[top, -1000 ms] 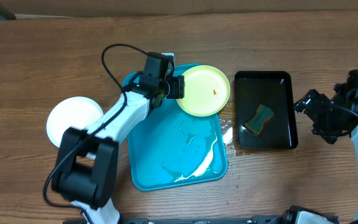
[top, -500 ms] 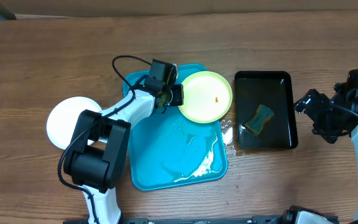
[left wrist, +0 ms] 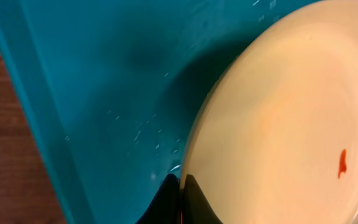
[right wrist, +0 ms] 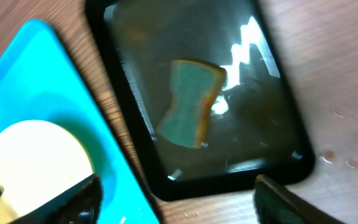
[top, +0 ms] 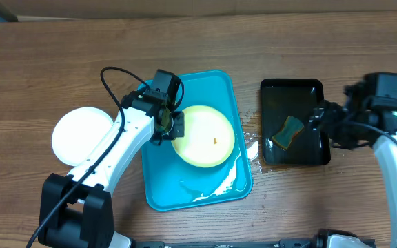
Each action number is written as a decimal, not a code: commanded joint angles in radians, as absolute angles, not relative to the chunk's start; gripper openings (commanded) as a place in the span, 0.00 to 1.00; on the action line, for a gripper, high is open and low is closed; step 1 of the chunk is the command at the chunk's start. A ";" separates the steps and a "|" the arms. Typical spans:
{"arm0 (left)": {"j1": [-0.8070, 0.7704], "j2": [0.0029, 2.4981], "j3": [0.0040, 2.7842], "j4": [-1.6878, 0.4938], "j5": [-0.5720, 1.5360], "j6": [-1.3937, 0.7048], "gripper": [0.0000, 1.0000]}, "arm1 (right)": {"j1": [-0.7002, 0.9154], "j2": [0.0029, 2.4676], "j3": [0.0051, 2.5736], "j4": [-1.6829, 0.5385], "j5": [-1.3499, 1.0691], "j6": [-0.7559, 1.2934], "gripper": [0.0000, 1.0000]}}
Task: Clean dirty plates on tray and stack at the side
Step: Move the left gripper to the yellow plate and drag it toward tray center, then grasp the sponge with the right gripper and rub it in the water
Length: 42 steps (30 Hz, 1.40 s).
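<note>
The pale lime-green plate (top: 205, 136) with an orange-red speck (top: 215, 141) hangs just over the middle of the turquoise tray (top: 160, 193), casting a shadow on it. My left gripper (top: 173, 129) is shut on the plate's left rim. In the left wrist view the black jaws pinch the plate (left wrist: 278, 106) at its edge, with the left gripper (left wrist: 181, 200) at the bottom. A white plate (top: 83, 134) lies on the table left of the tray. My right gripper (top: 320, 125) hovers open at the black tray's right side, with nothing between its fingers (right wrist: 79, 199).
A black tray (top: 316, 86) right of the turquoise one holds shallow water and a green-and-yellow sponge (top: 288, 131). Water drops (top: 252, 148) lie on the wood between the trays. The turquoise tray's floor is wet near its front right corner (top: 229, 182).
My left gripper closed on the green plate's rim and carried it from the tray's far right corner to over the tray's middle. My right arm moved left to the black tray.
</note>
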<state>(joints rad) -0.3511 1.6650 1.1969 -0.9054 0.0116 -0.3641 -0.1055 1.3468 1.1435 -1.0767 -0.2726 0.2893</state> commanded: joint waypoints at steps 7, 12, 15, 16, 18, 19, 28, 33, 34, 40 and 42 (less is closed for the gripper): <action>-0.347 1.689 1.044 -0.862 -0.051 -0.389 0.04 | 0.097 1.503 1.019 -0.865 0.019 0.479 0.62; -0.347 1.689 0.988 -0.865 -0.052 -0.389 0.04 | 0.101 1.665 1.013 -0.783 -0.001 0.503 0.41; -0.347 1.689 0.970 -0.855 -0.052 -0.390 0.04 | 0.103 1.731 1.012 -0.741 -0.021 0.503 0.28; -0.347 1.689 0.966 -0.852 -0.052 -0.390 0.04 | 0.103 1.753 1.011 -0.731 -0.025 0.503 0.23; -0.347 1.689 0.960 -0.840 -0.052 -0.389 0.04 | 0.103 1.789 1.011 -0.722 -0.025 0.503 0.10; -0.347 1.689 0.958 -0.834 -0.052 -0.389 0.04 | 0.103 1.801 1.011 -0.722 -0.024 0.502 0.04; -0.347 1.689 0.957 -0.834 -0.052 -0.389 0.04 | 0.102 1.693 1.093 -0.841 -0.023 0.419 0.29; -0.347 1.689 0.957 -0.832 -0.052 -0.389 0.04 | 0.102 1.676 1.088 -0.857 -0.016 0.418 0.57; -0.347 1.689 0.957 -0.833 -0.052 -0.389 0.04 | 0.102 1.680 1.081 -0.850 -0.016 0.419 0.61; -0.347 1.689 0.957 -0.833 -0.052 -0.389 0.04 | 0.102 1.765 0.975 -0.709 -0.016 0.454 0.46; -0.347 1.689 0.957 -0.833 -0.052 -0.389 0.04 | 0.102 1.795 0.954 -0.681 -0.017 0.459 0.26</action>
<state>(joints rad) -0.3511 1.6787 0.9691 -0.8303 -0.0311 -0.3687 0.0990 1.7321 1.0077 -0.7082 -0.0208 0.4385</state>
